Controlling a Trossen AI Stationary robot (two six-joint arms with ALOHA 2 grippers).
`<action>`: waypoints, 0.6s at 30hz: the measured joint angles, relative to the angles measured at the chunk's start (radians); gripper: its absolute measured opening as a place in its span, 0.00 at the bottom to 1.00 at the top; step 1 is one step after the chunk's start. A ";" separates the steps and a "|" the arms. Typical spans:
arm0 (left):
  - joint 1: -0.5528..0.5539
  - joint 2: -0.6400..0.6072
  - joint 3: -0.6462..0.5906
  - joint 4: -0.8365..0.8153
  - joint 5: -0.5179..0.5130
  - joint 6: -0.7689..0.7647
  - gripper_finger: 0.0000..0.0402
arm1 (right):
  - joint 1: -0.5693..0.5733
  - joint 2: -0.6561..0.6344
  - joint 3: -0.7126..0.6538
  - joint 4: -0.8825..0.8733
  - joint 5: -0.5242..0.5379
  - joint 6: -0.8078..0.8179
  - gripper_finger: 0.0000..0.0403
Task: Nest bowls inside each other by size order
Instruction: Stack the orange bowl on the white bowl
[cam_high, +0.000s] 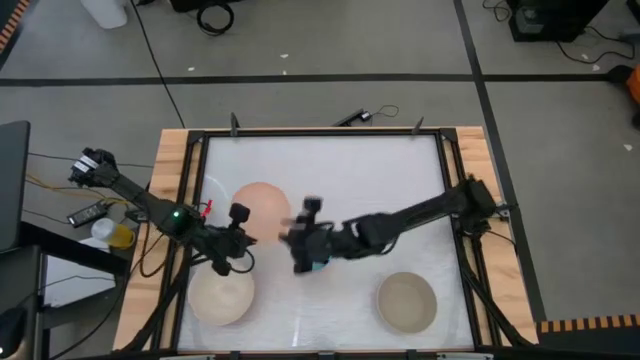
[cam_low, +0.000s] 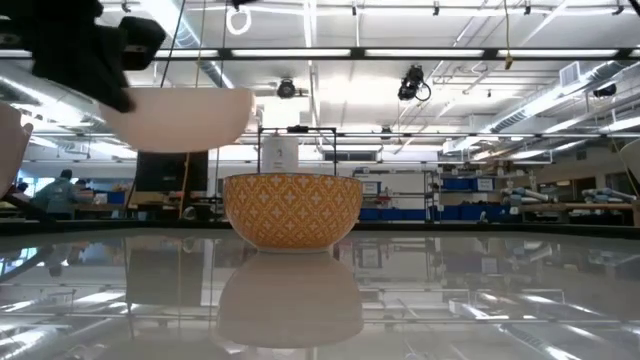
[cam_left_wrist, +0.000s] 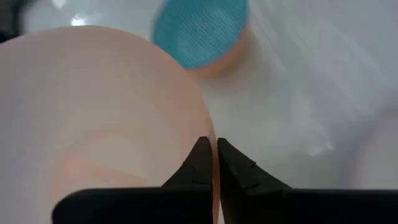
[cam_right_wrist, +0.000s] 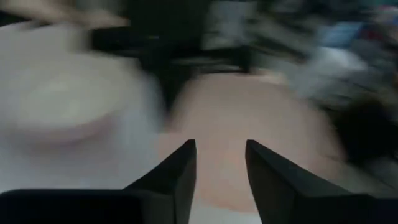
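My left gripper (cam_high: 240, 235) is shut on the salmon-pink bowl (cam_high: 262, 205), which hangs above the table in the low view (cam_low: 185, 120). The small bowl, bright blue inside (cam_left_wrist: 202, 31) and orange-patterned outside (cam_low: 292, 210), stands on its base on the table at mid-table. My right gripper (cam_right_wrist: 217, 165) is open and empty; it hovers over the blue bowl (cam_high: 320, 263) and faces the salmon-pink bowl (cam_right_wrist: 249, 118). The cream-white bowl (cam_high: 222, 297) stands on the table at the near left. The grey-beige bowl (cam_high: 407, 302) stands at the near right. My left gripper pinches the salmon-pink bowl's rim (cam_left_wrist: 210, 134), one finger inside the bowl and one finger (cam_left_wrist: 239, 168) outside its wall. The bowl is lifted clear of the table and hangs roughly level beside the gripper (cam_low: 105, 60).
A black frame (cam_high: 320, 132) borders the white table top, with wooden boards at the left and right. There is free surface at the far right of the table. The room with shelving shows beyond the table in the low view.
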 joint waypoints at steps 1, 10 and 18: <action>-0.012 0.002 0.023 -0.055 0.012 -0.025 0.01 | 0.006 -0.025 0.000 -0.015 0.052 0.009 0.38; -0.253 0.008 0.194 -0.245 0.077 -0.352 0.01 | 0.026 -0.231 -0.111 -0.266 0.121 0.291 0.38; -0.595 0.131 0.210 -0.115 0.089 -0.694 0.01 | 0.055 -0.303 -0.393 -0.175 0.112 0.506 0.38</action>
